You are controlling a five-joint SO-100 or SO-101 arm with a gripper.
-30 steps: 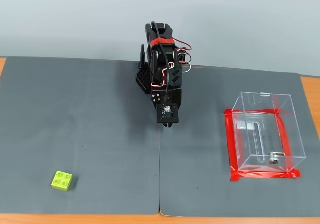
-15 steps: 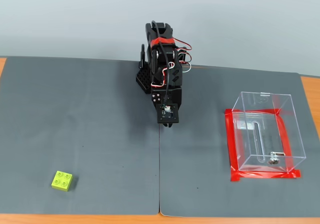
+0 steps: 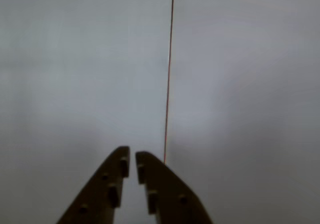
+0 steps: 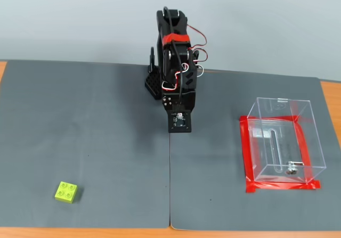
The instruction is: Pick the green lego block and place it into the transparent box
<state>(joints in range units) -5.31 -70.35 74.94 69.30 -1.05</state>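
Observation:
The green lego block [image 4: 65, 191] lies studs up on the grey mat at the front left in the fixed view, far from the arm. The transparent box [image 4: 314, 138] stands at the right with nothing inside but a slot and a small metal fitting in its base. The black arm is folded near the mat's back middle, its wrist camera board [image 4: 180, 121] facing down and hiding the fingers there. In the wrist view my gripper [image 3: 132, 157] points at bare mat, with its fingers [image 3: 112, 184] nearly touching and nothing between them. Neither block nor box shows in the wrist view.
Red tape [image 4: 246, 161] frames the box's base. A seam [image 4: 170, 195] between two grey mats runs forward from under the arm, and it shows as a thin line [image 3: 168, 73] in the wrist view. Wooden table edge [image 4: 106, 232] borders the front.
The arm's upper part has risen a little and the wrist has lifted slightly. The block and the box have not moved.

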